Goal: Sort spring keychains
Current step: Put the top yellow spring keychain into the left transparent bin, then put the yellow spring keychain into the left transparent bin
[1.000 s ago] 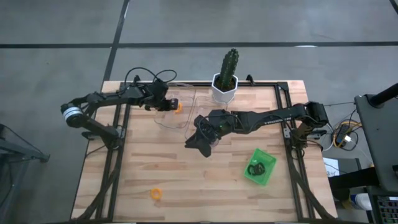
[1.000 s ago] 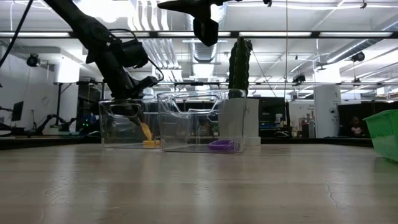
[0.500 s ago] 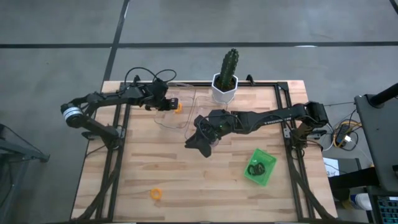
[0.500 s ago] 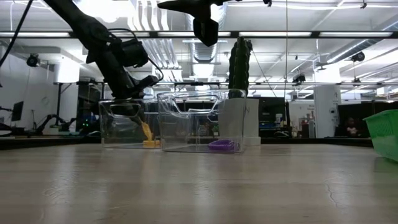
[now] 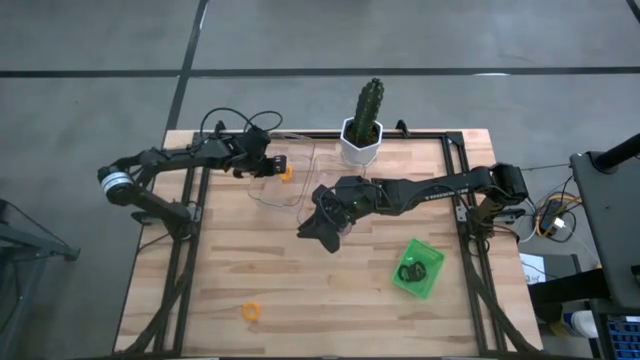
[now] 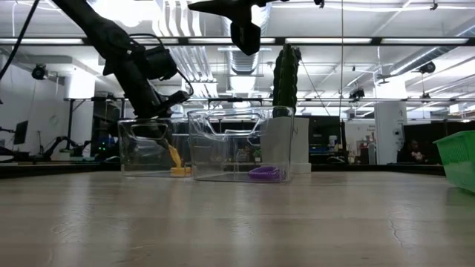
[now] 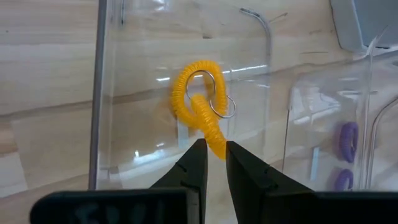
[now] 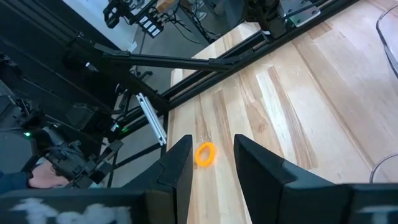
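**Left gripper pinches an orange keychain inside a clear tray**

High view: the left gripper sits at the upper middle of the wooden desk, over a clear tray, with an orange keychain at its tip. The right gripper hangs near the centre of the frame. A green tray at the lower right holds black keychains. A second orange keychain lies alone at the lower left. A cactus pot stands at the top centre.

Low view: two clear trays stand side by side at the middle left; the left one holds the orange keychain, the right one a purple keychain.

Left wrist view: the gripper's fingers are pressed onto the tail of the orange coil, which has a metal ring. Purple keychains show at the right edge, in the neighbouring tray.

Right wrist view: the right gripper is spread and holds nothing; the loose orange keychain lies on the desk between its fingers.
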